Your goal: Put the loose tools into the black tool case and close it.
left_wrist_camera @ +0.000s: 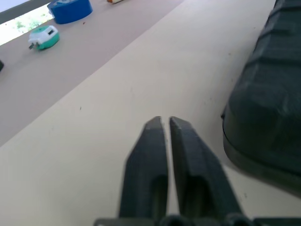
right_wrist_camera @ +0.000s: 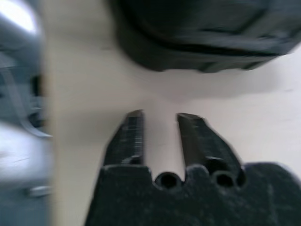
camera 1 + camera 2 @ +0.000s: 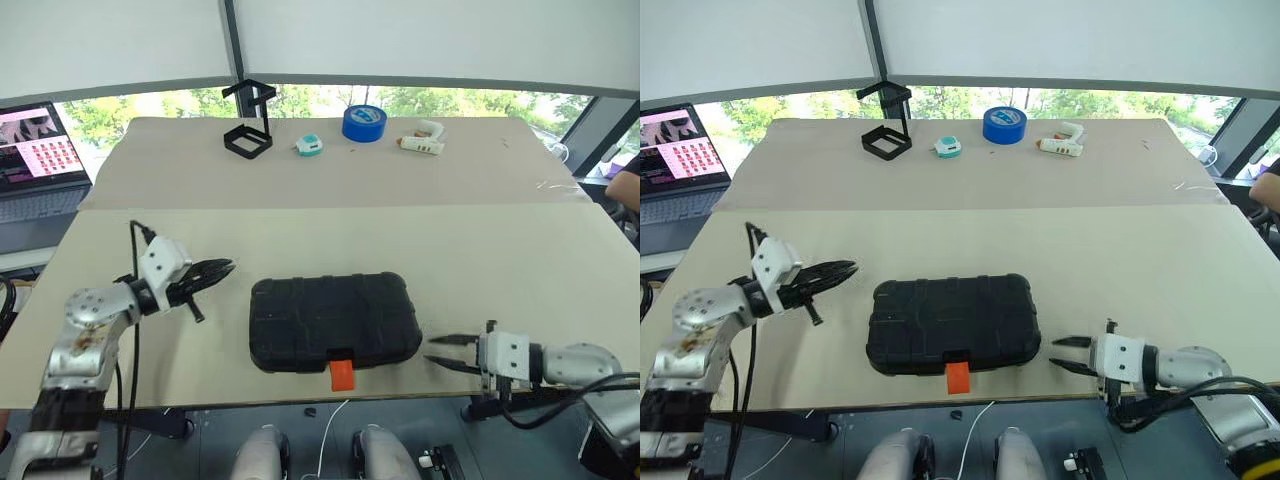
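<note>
The shut black tool case [image 3: 334, 322] hides whatever it holds; in the left wrist view its far end is cut off. A person's arm [image 3: 628, 186] is cropped at the right edge

Left arm [image 3: 95, 325] – silver-grey metal housings, rounded joint cap with small screw holes, brownish scuffed patches on the shell. White boxy wrist block, black cable looping up from it and running down along the arm. Left gripper [image 3: 222, 267] – two slim black tapered fingers [image 1: 146, 155], matte, hollowed along the inner side. Right arm [image 3: 580, 365] – smooth silver-grey cylinder, black joint band, white square wrist block with small dark screws, black cables trailing below. Right gripper [image 3: 440, 352] – black pointed fingers [image 2: 129, 136], round holes in the black base.
</note>
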Robot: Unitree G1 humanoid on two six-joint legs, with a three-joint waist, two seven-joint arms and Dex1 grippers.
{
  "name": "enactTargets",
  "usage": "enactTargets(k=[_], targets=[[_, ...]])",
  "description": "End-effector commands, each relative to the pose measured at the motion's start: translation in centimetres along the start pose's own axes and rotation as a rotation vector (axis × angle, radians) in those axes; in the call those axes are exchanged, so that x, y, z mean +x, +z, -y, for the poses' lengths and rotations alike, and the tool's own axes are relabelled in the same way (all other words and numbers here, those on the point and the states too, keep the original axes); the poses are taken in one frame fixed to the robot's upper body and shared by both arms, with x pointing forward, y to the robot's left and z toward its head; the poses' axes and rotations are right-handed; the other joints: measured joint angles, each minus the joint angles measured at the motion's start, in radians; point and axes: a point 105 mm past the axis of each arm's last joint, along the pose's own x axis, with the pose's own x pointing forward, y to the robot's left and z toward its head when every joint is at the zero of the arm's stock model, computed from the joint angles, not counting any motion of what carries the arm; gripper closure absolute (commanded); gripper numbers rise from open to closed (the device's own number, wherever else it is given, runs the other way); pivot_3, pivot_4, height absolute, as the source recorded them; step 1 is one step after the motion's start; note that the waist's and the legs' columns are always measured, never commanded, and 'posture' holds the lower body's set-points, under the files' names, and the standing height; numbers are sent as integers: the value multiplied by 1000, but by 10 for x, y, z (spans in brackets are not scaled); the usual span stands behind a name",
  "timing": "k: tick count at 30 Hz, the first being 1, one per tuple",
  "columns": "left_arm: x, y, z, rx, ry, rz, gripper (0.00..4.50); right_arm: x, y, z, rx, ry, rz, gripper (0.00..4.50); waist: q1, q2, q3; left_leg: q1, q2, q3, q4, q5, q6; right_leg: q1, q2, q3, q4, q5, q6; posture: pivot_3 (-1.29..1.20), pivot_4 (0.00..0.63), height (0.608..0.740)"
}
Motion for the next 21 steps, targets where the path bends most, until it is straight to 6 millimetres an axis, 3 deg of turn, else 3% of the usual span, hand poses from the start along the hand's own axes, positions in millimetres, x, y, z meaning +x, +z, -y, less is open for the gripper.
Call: enactTargets(k=[1, 4, 10, 14, 21], targets=[[22, 2, -1, 36, -56, -34, 4500, 11, 16, -21, 2, 102, 23, 4481, 2, -1, 0, 0, 0, 0, 1, 0, 0, 0, 1, 0, 0, 0, 0, 0, 150, 740], [37, -7, 4, 23, -111, -91, 4500, 30, 30, -27, 18, 105, 50, 4481, -4, -1, 0, -1, 1, 0, 1, 0, 0, 0, 3, 0, 0, 0, 0, 0, 150, 740], [41, -17, 19, -8, -189, -135, 4500, 53, 41, -20, 21, 56, 39, 4481, -19, -5, -1, -6, 4, -1, 5, 0, -1, -5, 8, 1, 2, 0, -1, 0, 150, 740], [30, -27, 35, -57, -224, -148, 4500, 65, 42, 16, -24, -67, 34, 4481, -31, -7, -1, -5, 8, -2, 5, 0, -2, -6, 11, 3, 2, 1, -3, 0, 150, 740], [12, -28, 52, -164, -166, -132, 4500, 70, 35, 71, -72, -218, 6, 4481, -19, -6, 0, -6, 10, 0, 7, 1, -3, -7, 11, 3, 3, 2, -5, 0, 150, 740]])
